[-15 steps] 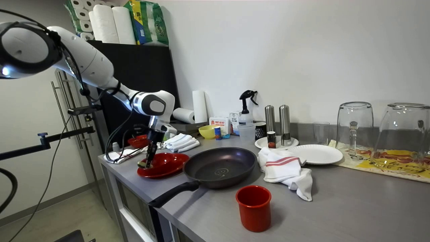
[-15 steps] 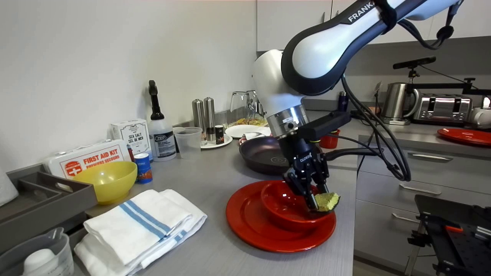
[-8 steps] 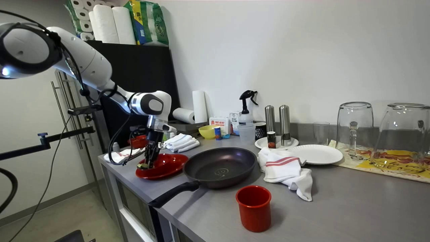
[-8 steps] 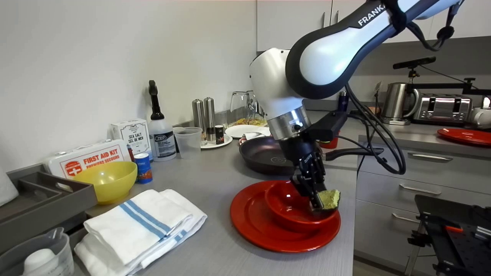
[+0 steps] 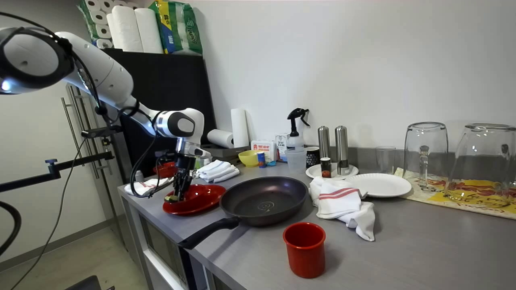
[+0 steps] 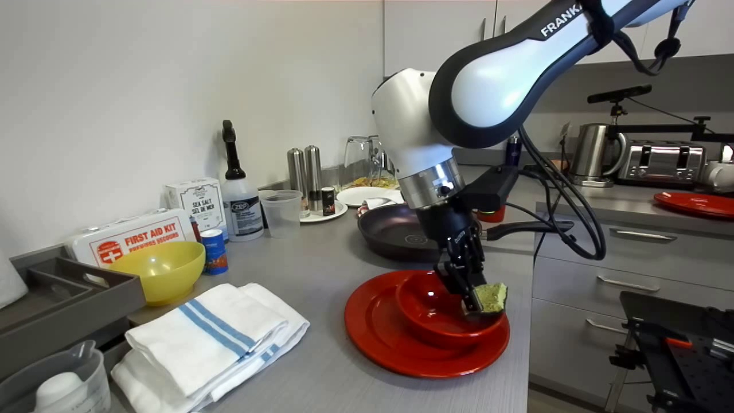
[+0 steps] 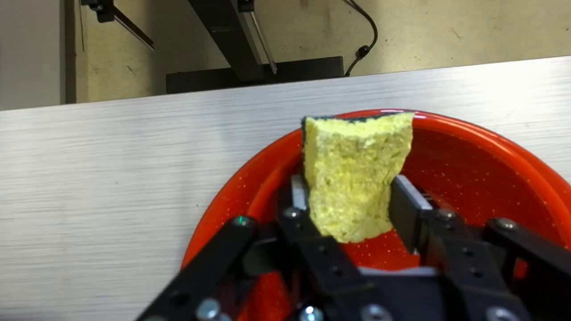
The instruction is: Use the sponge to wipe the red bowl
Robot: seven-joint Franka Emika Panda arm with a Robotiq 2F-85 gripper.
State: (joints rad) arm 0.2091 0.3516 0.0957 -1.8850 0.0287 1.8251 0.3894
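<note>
Where fingers (image 7: 407, 218) pinch, sponge (image 7: 359, 178) between, bowl (image 7: 482, 183) beneath

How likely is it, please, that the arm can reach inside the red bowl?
Probably yes: the gripper holds the sponge at the rim of the bowl, and nothing else blocks its opening.

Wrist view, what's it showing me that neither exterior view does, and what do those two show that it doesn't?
Only the wrist view: a black stand base on the floor, plus a clear look at both fingers on opposite sides of the sponge.

Both exterior views only: the black frying pan, yellow bowl, spray bottle, first aid kit and blue-striped white towels.

All three share: the gripper holding the sponge, the red bowl on a red plate, and the countertop.
</note>
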